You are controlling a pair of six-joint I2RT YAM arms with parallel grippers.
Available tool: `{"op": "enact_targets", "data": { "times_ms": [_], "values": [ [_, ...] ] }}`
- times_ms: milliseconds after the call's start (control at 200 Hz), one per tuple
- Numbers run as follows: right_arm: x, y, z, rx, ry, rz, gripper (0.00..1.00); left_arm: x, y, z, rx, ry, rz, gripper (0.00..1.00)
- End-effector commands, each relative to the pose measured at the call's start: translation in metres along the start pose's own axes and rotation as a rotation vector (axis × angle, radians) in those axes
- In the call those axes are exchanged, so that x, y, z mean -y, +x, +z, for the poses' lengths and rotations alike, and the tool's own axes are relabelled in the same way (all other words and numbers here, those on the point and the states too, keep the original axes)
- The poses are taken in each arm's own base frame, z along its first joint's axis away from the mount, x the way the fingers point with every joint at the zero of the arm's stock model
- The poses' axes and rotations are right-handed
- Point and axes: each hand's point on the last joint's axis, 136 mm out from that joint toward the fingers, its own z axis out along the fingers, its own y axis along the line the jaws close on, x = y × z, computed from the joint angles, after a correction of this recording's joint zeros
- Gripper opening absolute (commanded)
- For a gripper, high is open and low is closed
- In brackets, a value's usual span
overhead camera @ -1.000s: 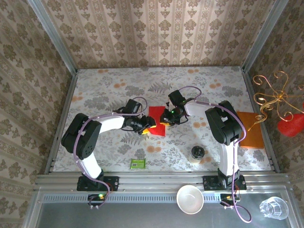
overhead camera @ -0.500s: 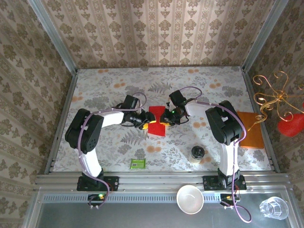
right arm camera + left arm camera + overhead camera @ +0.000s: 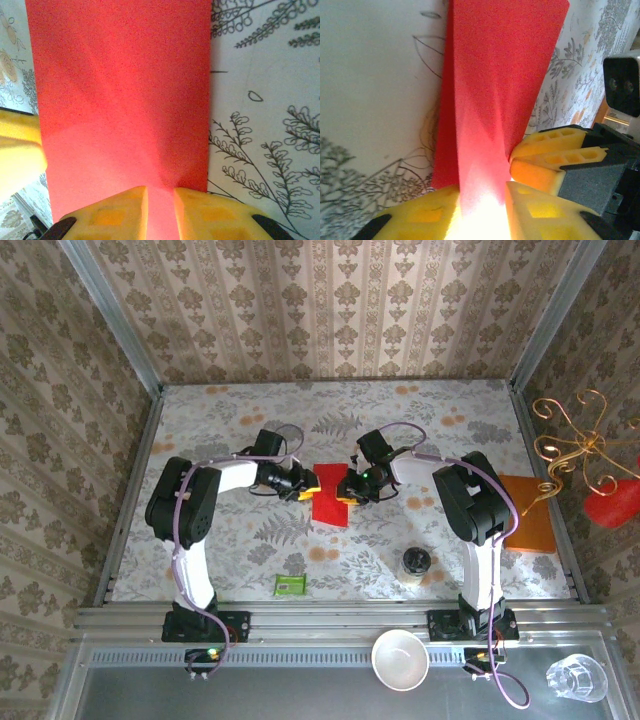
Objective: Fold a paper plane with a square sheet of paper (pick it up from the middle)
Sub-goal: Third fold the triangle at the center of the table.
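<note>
- Your left claw is closing on the left edge of the red paper sheet. In its wrist view the yellow fingers close on a strip of the sheet.
- Your right claw rests slightly open at the opposite edge. Its wrist view has the two yellow pads apart over the red sheet.
- You can see the sheet near the middle of the table, between the two claws, as an upright rectangle. The left wrist view shows two layers, one lying under the other along the left side.
- Grey leaves and orange blooms pattern the pale tablecloth, and striped damask wallpaper lines the walls on three sides.
- An orange pad lies at the table's right edge, well apart from the sheet.
- A green packet and a small jar sit near the front edge.
- A white bowl and a clear glass stand on the metal ledge in front of the arm bases.
</note>
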Motion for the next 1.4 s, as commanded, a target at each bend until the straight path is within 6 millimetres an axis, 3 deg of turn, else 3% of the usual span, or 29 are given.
{"op": "enact_targets", "data": {
  "times_ms": [0, 155, 225, 455, 640, 740, 850, 1050, 1230, 1395],
  "values": [
    [0.037, 0.003, 0.01, 0.004, 0.113, 0.032, 0.27, 0.0, 0.006, 0.002, -0.053, 0.011, 0.013, 0.23],
    [0.028, -0.002, 0.003, 0.024, 0.095, -0.003, 0.31, -0.004, 0.006, 0.002, -0.049, 0.0, 0.001, 0.13],
    [0.015, -0.005, -0.004, 0.037, 0.054, -0.055, 0.35, -0.004, 0.005, 0.001, -0.042, -0.004, -0.002, 0.1],
    [-0.016, -0.018, -0.047, 0.185, 0.049, -0.273, 0.48, 0.002, 0.001, -0.006, 0.0, -0.003, -0.025, 0.04],
    [-0.032, -0.009, -0.071, 0.3, 0.031, -0.44, 0.63, 0.008, -0.001, -0.013, 0.03, -0.004, -0.057, 0.03],
    [-0.041, 0.002, -0.077, 0.338, 0.063, -0.563, 0.66, 0.012, -0.001, -0.015, 0.032, 0.002, -0.074, 0.03],
    [-0.049, 0.017, -0.072, 0.34, 0.12, -0.689, 0.66, 0.015, 0.0, -0.016, 0.028, 0.002, -0.093, 0.03],
    [-0.056, 0.044, -0.043, 0.264, 0.264, -0.873, 0.65, 0.016, 0.001, -0.016, 0.024, -0.001, -0.132, 0.03],
    [-0.06, 0.054, -0.019, 0.228, 0.333, -0.975, 0.66, 0.014, 0.001, -0.016, 0.02, -0.006, -0.153, 0.03],
    [-0.053, 0.05, -0.003, 0.224, 0.405, -1.008, 0.7, 0.015, 0.001, -0.016, 0.017, -0.007, -0.157, 0.03]
  ]
}}
